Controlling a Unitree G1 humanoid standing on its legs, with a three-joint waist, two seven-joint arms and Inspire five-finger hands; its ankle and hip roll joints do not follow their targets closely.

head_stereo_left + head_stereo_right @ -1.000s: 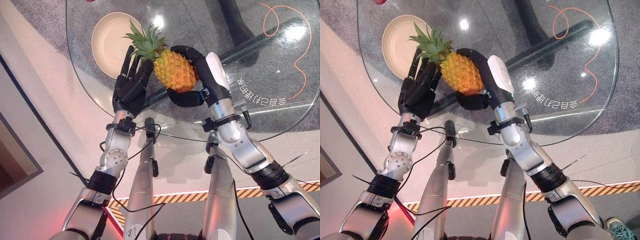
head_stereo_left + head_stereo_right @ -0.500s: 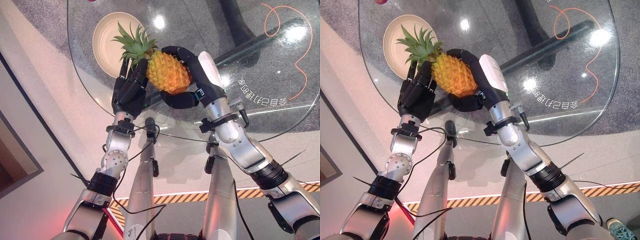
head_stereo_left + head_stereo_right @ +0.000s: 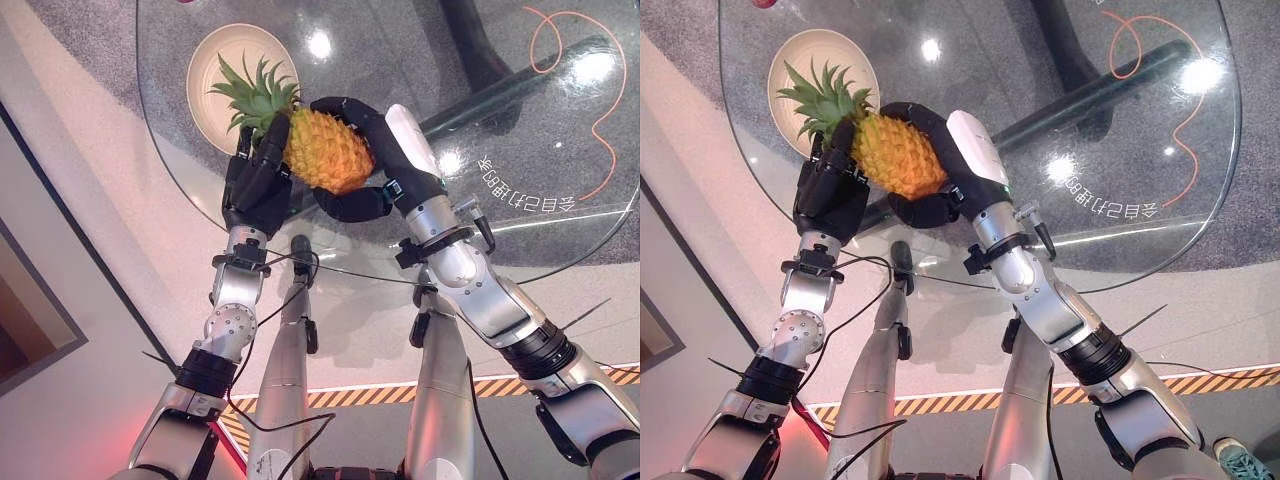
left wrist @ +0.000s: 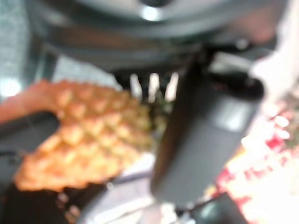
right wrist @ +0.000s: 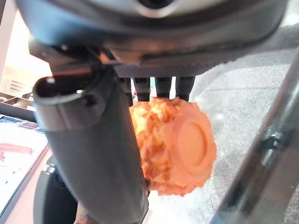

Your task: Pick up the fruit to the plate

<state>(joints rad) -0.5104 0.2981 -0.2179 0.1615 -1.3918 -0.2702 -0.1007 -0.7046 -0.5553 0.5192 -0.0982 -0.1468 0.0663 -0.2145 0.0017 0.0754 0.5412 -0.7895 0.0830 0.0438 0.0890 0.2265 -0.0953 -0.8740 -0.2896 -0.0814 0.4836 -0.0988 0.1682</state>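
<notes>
A yellow pineapple point(image 3: 325, 150) with a green crown is held above the round glass table point(image 3: 520, 130). My right hand point(image 3: 400, 165) is shut on its body, fingers curled over the top and thumb beneath. My left hand point(image 3: 255, 185) rests straight fingers against the crown end, supporting it. The crown overlaps the near rim of the cream plate point(image 3: 212, 70), which stands at the table's far left. In the right wrist view the pineapple's flat base point(image 5: 187, 140) shows beyond the thumb. The left wrist view has the pineapple's side point(image 4: 88, 135) beside that hand's thumb.
The table's near edge runs just below both wrists. A dark table leg point(image 3: 480, 55) shows through the glass, and an orange line is printed on the glass. A small red object point(image 3: 760, 3) sits at the far edge beyond the plate.
Both hands have carried the pineapple leftward toward the plate; its crown now overlaps the plate's rim. The grip is unchanged.
</notes>
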